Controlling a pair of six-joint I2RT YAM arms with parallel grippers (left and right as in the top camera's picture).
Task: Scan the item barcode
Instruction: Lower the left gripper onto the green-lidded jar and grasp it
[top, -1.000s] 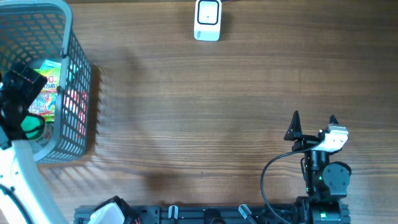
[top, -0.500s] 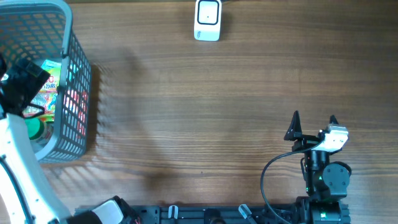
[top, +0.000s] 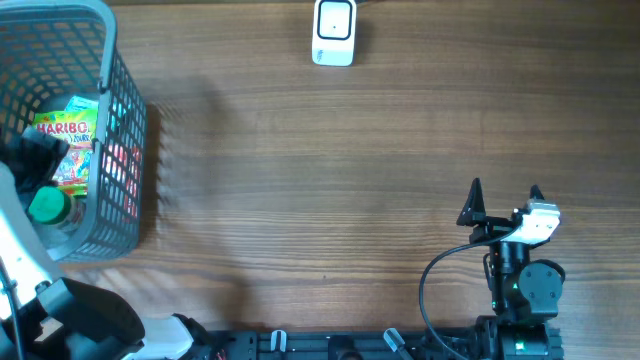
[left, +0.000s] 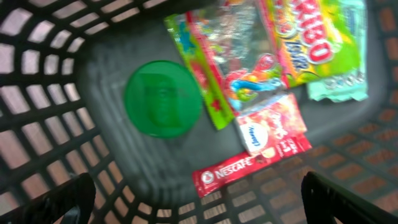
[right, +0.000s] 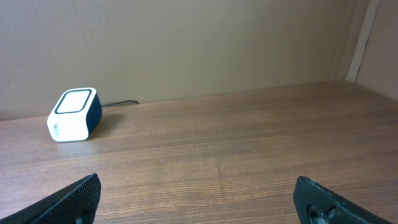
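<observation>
The left pincer (left: 202, 200) hangs spread to its full width over the inside of the grey plastic lattice basket (left: 37, 74), which stands at the tabletop's left edge, and it holds nothing. Nearest between its fingertips, on the basket floor close to one wall, lies a flat red Nescafé sachet (left: 242, 167), with a small pink-and-red snack packet (left: 270, 127) touching its upper edge. Both look light, thin and limp. They are probably slick foil that would slide or buckle, so I would pinch across the sachet's short width near one end rather than press down on it. Farther across the floor lie a clear gummy bag with a green-and-red border (left: 224, 62), a yellow-green Haribo bag (left: 311, 43) and a pale teal packet (left: 339, 87), all soft and crinkly, beside a round green lid (left: 163, 98) on what seems a stiffer container. No barcode shows on any upward face, so whichever item is lifted probably needs turning. The right pincer (right: 199, 198), equally wide and empty, rests near the tabletop's near right corner. The white box scanner with a dark face (top: 334, 32) sits at the far edge.
</observation>
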